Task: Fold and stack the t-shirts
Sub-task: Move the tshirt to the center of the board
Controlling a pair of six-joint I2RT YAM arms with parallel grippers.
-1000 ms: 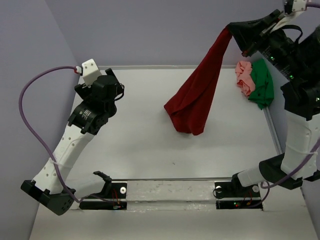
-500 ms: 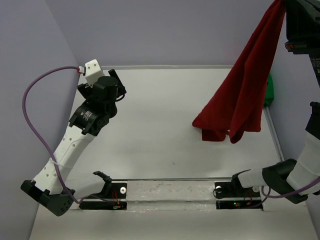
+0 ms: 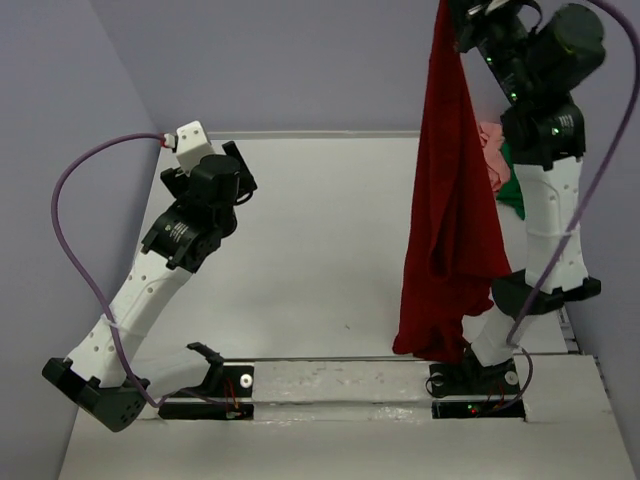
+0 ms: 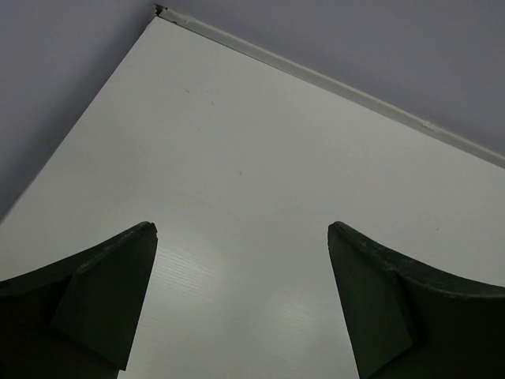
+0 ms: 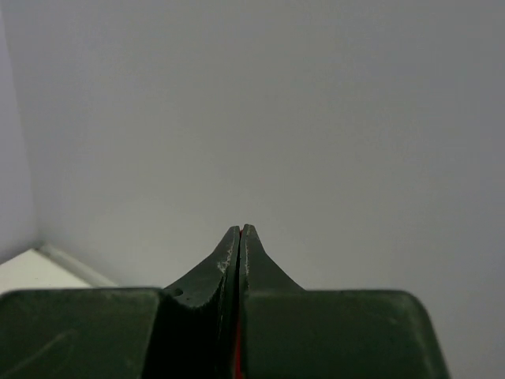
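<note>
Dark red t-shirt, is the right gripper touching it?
Touching: right wrist view shows a red sliver of the dark red t-shirt pinched in the right gripper.

Dark red t-shirt (image 3: 448, 230): soft matt cloth, draped below your right gripper (image 5: 239, 230) jaws.
Table (image 4: 260, 158): smooth white surface, faint sheen, ahead of your left gripper (image 4: 241, 229) jaws.
Fingers (image 5: 256, 272): dark matt plastic, scuffed.

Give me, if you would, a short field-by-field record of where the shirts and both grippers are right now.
left gripper: open, empty, over the left part of the table
right gripper: shut on the dark red t-shirt, raised high on the right
dark red t-shirt: hanging lengthwise; cannot tell whether its lower end touches the table
pink t-shirt: crumpled at far right, partly behind the red one
green t-shirt: beside the pink one, mostly hidden by the right arm
folded shirts: none visible
</note>
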